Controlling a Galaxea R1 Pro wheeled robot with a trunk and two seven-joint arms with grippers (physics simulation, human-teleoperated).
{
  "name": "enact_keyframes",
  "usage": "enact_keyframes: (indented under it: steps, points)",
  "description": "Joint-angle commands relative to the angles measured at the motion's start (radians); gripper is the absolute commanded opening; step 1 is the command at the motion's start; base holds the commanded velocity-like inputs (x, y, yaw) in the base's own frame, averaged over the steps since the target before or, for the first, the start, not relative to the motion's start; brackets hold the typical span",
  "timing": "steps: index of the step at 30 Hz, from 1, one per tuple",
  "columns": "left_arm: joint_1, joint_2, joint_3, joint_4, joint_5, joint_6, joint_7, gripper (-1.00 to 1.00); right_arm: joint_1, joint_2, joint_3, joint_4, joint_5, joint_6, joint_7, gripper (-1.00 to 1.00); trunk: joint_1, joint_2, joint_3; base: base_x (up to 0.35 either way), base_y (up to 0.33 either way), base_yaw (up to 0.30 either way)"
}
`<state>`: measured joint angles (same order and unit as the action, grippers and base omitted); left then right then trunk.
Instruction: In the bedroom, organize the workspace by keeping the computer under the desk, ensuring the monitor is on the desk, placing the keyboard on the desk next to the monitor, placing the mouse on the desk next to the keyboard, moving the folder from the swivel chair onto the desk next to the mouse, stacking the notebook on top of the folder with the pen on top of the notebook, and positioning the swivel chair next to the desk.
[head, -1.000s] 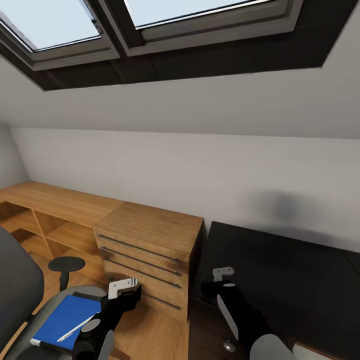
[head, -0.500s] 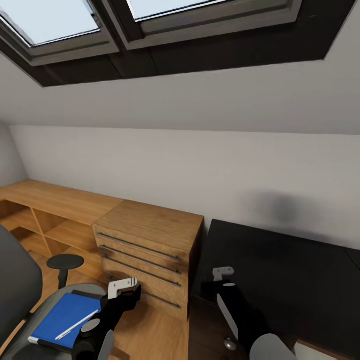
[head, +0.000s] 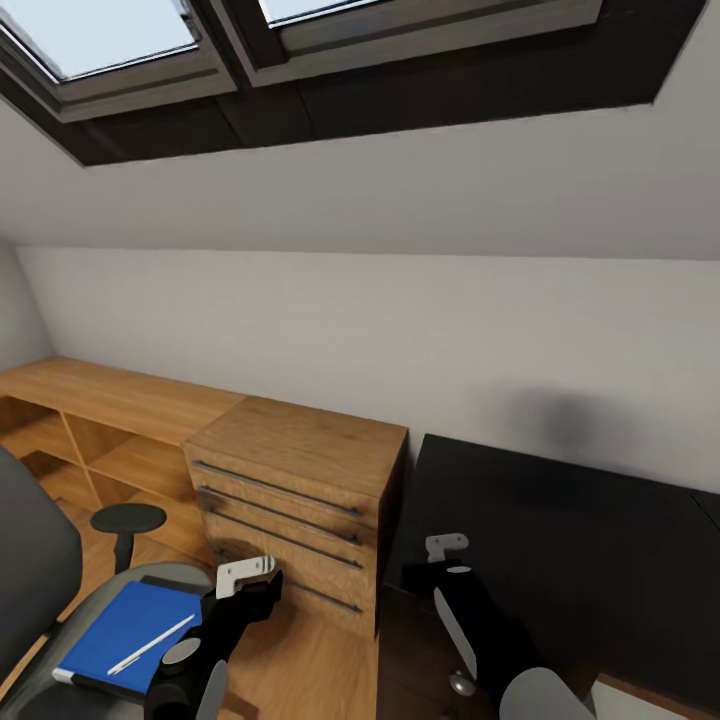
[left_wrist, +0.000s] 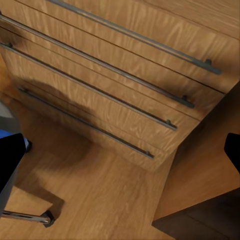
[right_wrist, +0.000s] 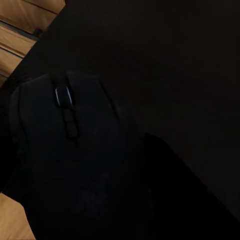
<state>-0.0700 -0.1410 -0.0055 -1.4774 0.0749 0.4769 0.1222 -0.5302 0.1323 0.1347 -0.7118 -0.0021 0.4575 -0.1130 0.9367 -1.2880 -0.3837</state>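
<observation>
At far left the swivel chair (head: 30, 560) shows its grey back and 1 black armrest, with the folder (head: 125, 632) lying flat on the seat. The folder's long axis runs from the near-left corner of the seat up toward the wooden chest, and the white pen (head: 152, 643) lies on it along the same diagonal. A dark edge under the folder's near side may be the notebook; it is too thin to tell.

The left gripper (head: 245, 580) hangs over bare wood floor (left_wrist: 100, 200) between chair and drawer chest (head: 295, 480). In its wrist view the 2 fingers sit far apart at opposite edges with nothing between them. The chest's 4 long steel handles face this strip of floor, and its corner stands just beside the desk (head: 560, 530).

The right gripper (head: 447, 552) is over the desk's near-left corner. Its wrist view shows the mouse (right_wrist: 75, 150) very close, black on the black top, scroll wheel pointing toward the desk's edge by the chest. Whether the fingers clamp it I cannot tell. To the right the desk top runs on toward the wall.
</observation>
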Motion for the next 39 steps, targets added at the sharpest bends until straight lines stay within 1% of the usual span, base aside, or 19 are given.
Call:
enact_keyframes:
  steps: [1, 10, 23, 29, 39]
  points:
    - [-0.001, 0.0, 0.0, -0.001, 0.008, 0.005, 0.007, 1.0, -0.001, 0.0, 0.003, -0.002, -0.004, 0.006, -0.007, -1.0, 0.004, -0.008, -0.004, 0.0, 0.0, 0.0]
    - [-0.001, 0.0, 0.0, 0.0, 0.008, 0.005, 0.007, 1.0, -0.001, 0.0, 0.003, -0.004, -0.004, 0.006, -0.007, -1.0, 0.038, -0.071, -0.033, 0.0, 0.0, 0.0]
    - [-0.001, 0.002, 0.001, 0.006, 0.007, 0.005, 0.005, 1.0, -0.001, 0.0, 0.003, -0.005, -0.004, 0.006, -0.007, -1.0, 0.038, -0.071, -0.033, 0.002, 0.0, 0.0]
    - [-0.001, 0.003, 0.001, 0.013, 0.006, 0.005, 0.005, 1.0, -0.001, 0.0, 0.003, -0.006, -0.003, 0.006, -0.007, -1.0, 0.038, -0.071, -0.033, 0.192, 0.0, 0.0]
    - [-0.001, 0.003, 0.001, 0.017, 0.005, 0.005, 0.004, 1.0, -0.001, 0.0, 0.003, -0.006, -0.002, 0.006, -0.005, -1.0, 0.038, -0.071, -0.033, 0.087, 0.0, 0.0]
